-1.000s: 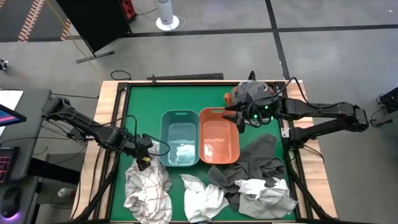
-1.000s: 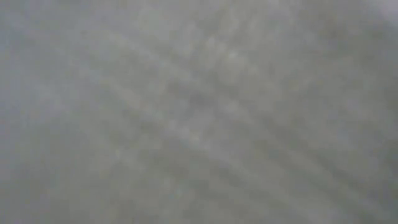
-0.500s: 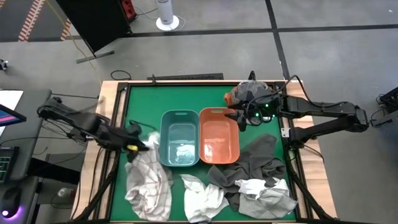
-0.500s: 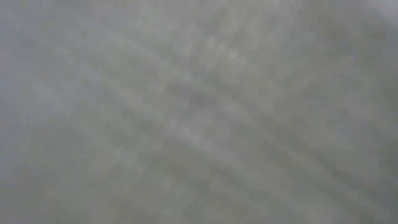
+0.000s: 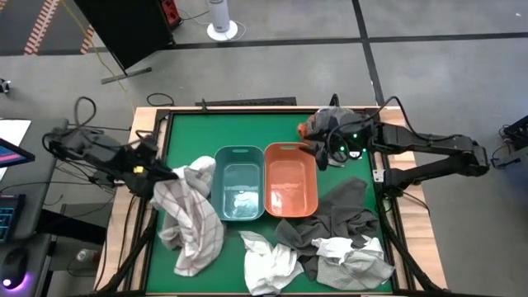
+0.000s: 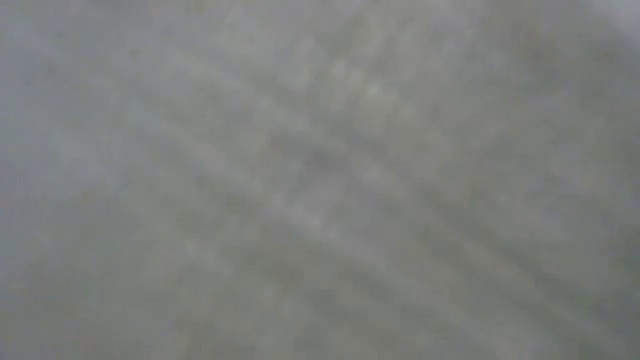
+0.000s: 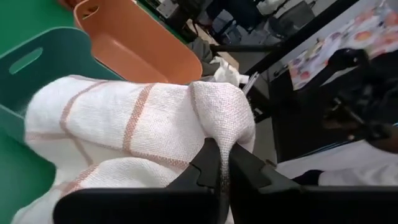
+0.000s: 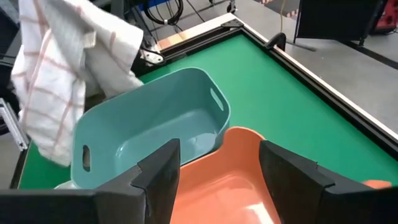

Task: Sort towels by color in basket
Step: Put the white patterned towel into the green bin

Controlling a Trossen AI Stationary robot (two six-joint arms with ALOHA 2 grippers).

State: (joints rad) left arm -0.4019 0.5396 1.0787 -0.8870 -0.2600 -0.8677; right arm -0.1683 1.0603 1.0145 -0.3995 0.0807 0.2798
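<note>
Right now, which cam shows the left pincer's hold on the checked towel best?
Left wrist view: left pincer shut on a fold of the checked towel. High view shows the towel hanging beside the teal basket; right wrist view shows it far off; low view shows nothing.

woven checked towel (image 7: 124, 124), smooth plastic baskets (image 8: 155, 124)

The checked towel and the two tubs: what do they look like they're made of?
The checked towel looks like woven cotton: a coarse matte weave with reddish lines, sagging in soft folds where the left gripper pinches it. The teal tub and orange tub look like moulded plastic: smooth, faintly glossy walls, rounded corners, cut-out handles.
</note>
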